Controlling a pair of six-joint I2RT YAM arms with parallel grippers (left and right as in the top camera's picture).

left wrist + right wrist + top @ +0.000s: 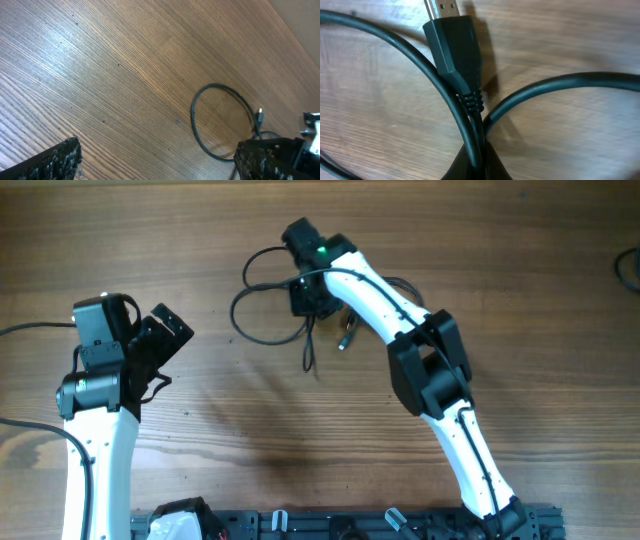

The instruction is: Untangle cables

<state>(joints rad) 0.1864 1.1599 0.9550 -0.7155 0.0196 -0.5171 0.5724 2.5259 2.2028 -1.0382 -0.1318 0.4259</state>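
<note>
Left gripper (165, 330) stands wide open and holds nothing, well to the left of the cables (236, 315). Its wrist camera catches only two dark fingertips (55, 160), both cut off by the bottom edge, with mostly bare wooden table (100, 60) between them. In that view one thin black loop of the cables lies partly hidden behind the right-hand fingertip, a small plug (259, 115) just beside it. From overhead the cables lie as overlapping loops, their right part covered by the right arm, so the crossings there cannot be made out. Right gripper (310, 295) sits at the cables' right side, closed on them. Its wrist camera shows two cords and the neck of a black connector (452, 45) running into a dark wedge at the bottom edge; the connector's metal tip is cut off at the top.
</note>
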